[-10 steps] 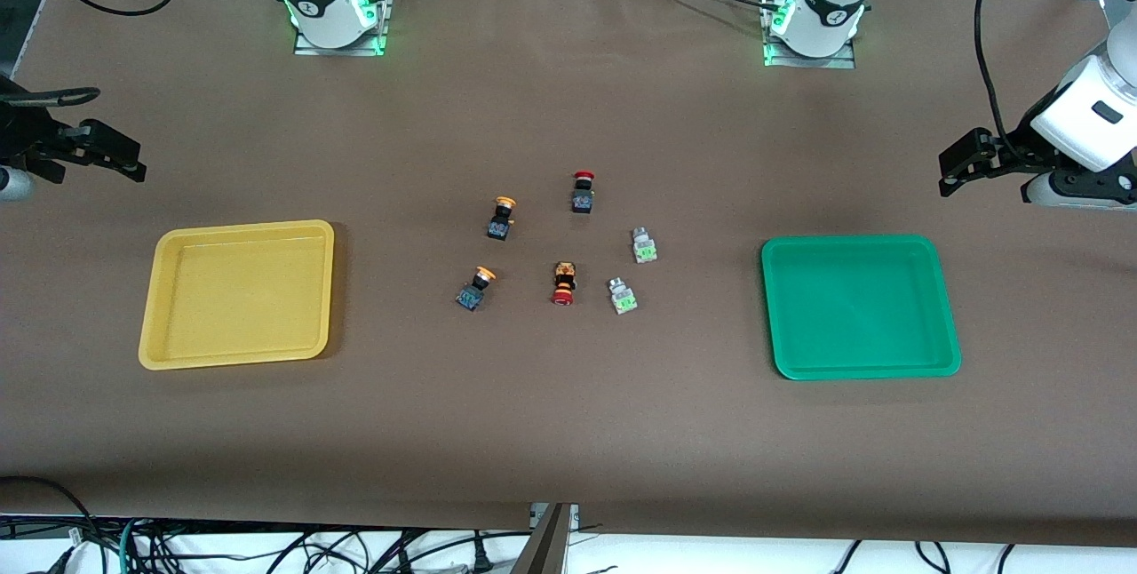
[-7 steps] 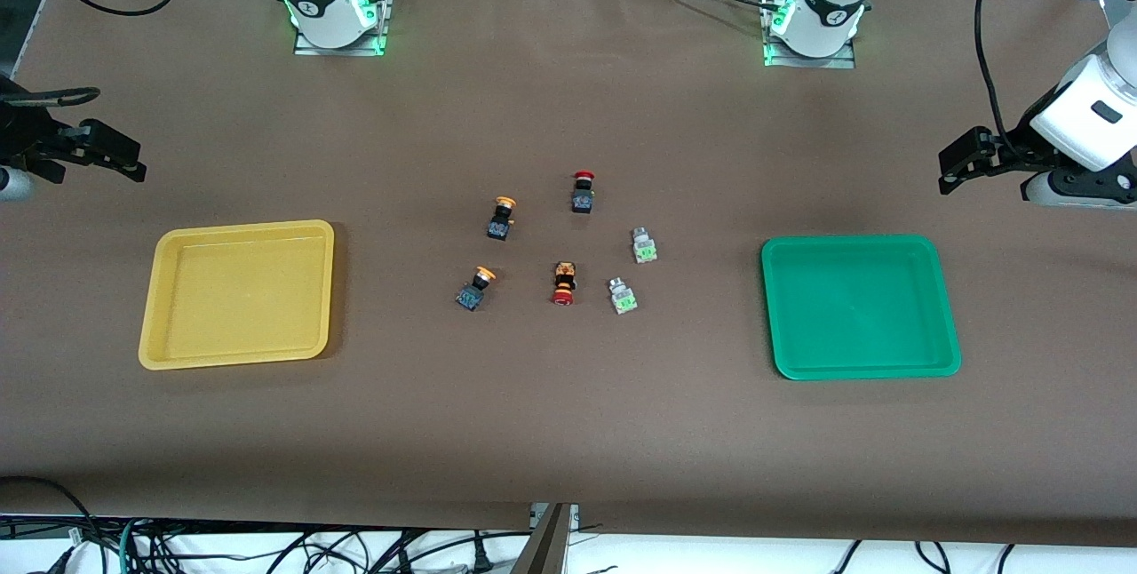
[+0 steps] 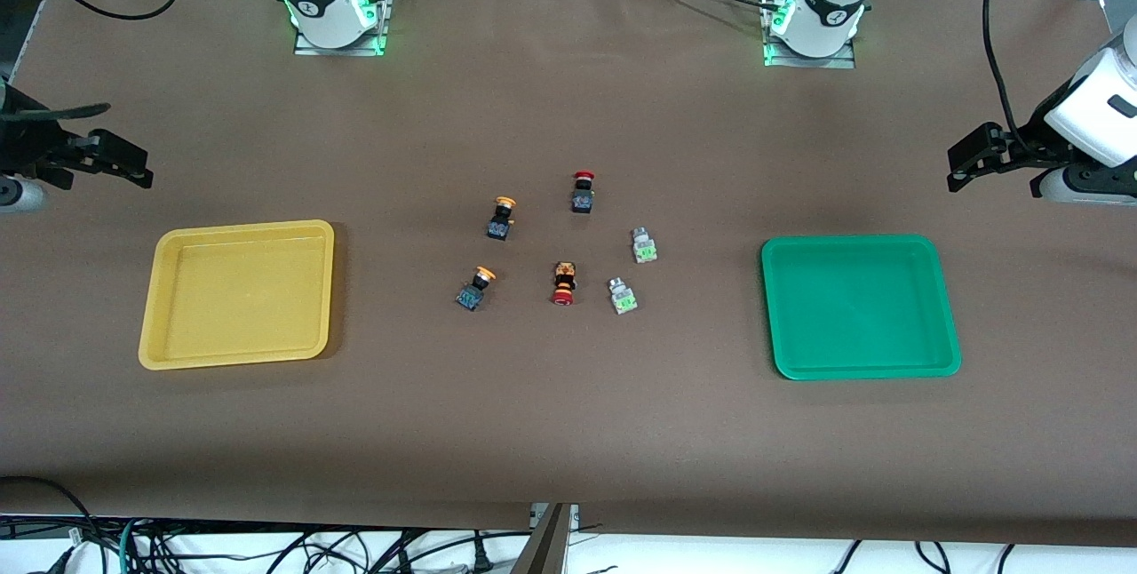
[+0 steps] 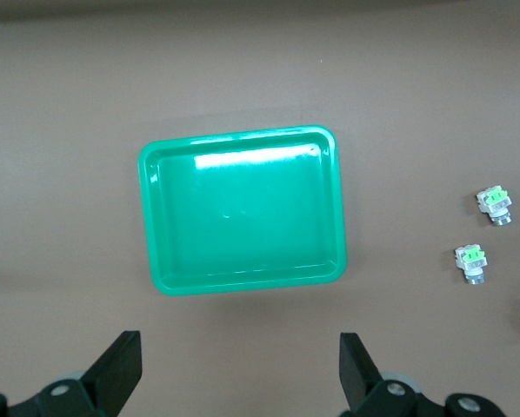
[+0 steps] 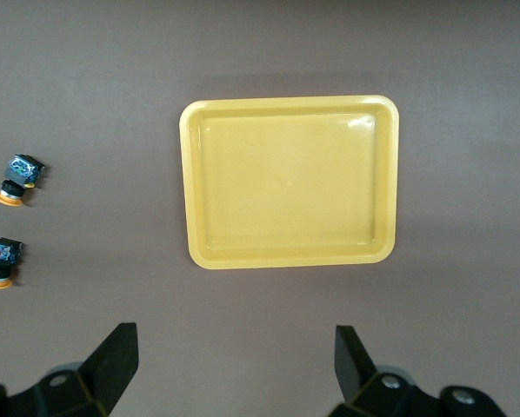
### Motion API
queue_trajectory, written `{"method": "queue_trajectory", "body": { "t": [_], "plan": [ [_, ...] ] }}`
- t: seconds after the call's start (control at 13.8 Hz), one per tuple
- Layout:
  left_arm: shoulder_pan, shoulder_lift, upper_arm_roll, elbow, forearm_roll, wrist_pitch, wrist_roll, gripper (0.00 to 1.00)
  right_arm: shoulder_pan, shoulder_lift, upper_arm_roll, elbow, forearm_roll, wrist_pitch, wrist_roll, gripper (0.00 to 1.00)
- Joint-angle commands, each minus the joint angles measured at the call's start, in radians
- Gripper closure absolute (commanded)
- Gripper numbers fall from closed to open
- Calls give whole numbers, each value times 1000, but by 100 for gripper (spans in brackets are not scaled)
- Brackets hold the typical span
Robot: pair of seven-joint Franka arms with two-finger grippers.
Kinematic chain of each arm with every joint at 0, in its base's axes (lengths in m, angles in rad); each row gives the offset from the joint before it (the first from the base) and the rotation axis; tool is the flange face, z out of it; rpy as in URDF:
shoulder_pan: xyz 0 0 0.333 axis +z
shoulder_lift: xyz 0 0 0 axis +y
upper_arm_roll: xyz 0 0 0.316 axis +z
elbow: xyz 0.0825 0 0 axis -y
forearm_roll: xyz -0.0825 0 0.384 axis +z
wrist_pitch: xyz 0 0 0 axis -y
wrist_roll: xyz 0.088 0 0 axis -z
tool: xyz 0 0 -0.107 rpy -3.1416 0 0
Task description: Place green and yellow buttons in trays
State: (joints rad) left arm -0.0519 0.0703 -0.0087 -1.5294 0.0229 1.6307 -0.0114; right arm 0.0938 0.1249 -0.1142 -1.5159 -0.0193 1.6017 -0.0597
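Trays, yellow tray (image 3: 238, 294) toward the right arm's end of the table and green tray (image 3: 860, 306) toward the left arm's, sit empty for you. Left gripper (image 4: 239, 372) and right gripper (image 5: 234, 360) hang spread above those ends. Yellow buttons (image 3: 502, 217) and green buttons (image 3: 644, 245) cluster mid-table, likely awaiting sorting by colour.
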Motion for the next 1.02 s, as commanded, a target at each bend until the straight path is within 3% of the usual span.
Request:
{"method": "queue_trajectory", "body": {
  "t": [0.0,0.29,0.58,0.94],
  "plan": [
    [-3,17,-4,35,22,-23,7,0,-3,54,-2,16,4,7,-6,0],
    [-8,19,-5,35,23,-25,5,0,1,126,-6,-10,4,39,9,0],
    [-14,17,-30,43,23,-23,8,0,98,324,-1,-15,47,283,303,0],
    [-16,17,-69,87,8,-23,-7,0,303,438,1,-21,53,437,737,0]
  ]
}}
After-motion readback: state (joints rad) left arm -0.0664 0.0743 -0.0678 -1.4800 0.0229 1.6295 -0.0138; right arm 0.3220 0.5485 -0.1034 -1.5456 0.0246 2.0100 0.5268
